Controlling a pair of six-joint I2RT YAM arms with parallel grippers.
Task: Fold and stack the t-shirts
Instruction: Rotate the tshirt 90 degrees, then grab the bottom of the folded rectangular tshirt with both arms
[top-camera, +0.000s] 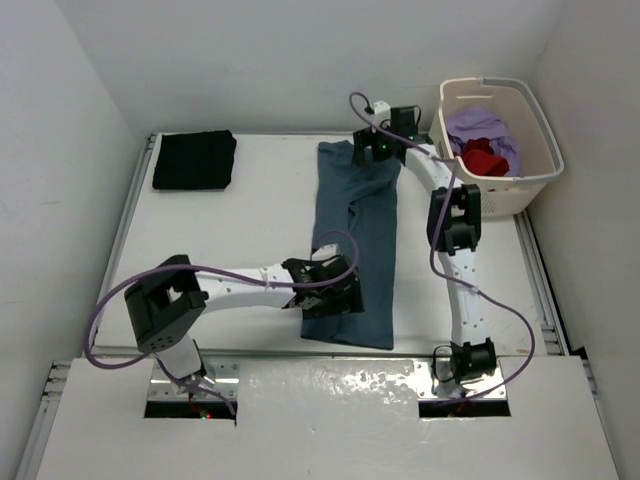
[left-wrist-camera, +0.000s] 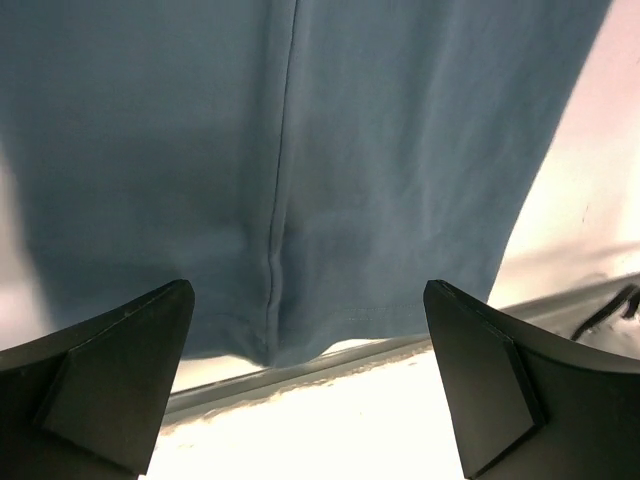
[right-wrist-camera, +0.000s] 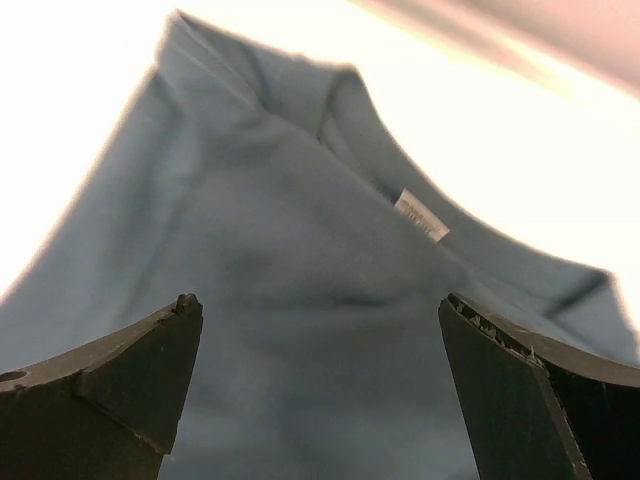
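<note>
Spread fingers (left-wrist-camera: 100, 390) over teal-blue shirt (left-wrist-camera: 330, 150)

Bright, even overhead light in the top view; both wrist views burn out to white at the table.
The white table (top-camera: 260, 210) shows only soft, short shadows under the arms; the glossy front plate (top-camera: 330, 400) carries patchy glare; in the wrist views the teal-blue shirt (left-wrist-camera: 400, 150) looks dim and slightly soft against overexposed table; the near dark fingers (right-wrist-camera: 110, 400) are fairly sharp.

Teal shirt (top-camera: 372, 240) — long strip mid-table; black shirt (top-camera: 195, 160) folded, far-left; purple (top-camera: 480, 125), red (top-camera: 483, 161) bunched far-right.
</note>
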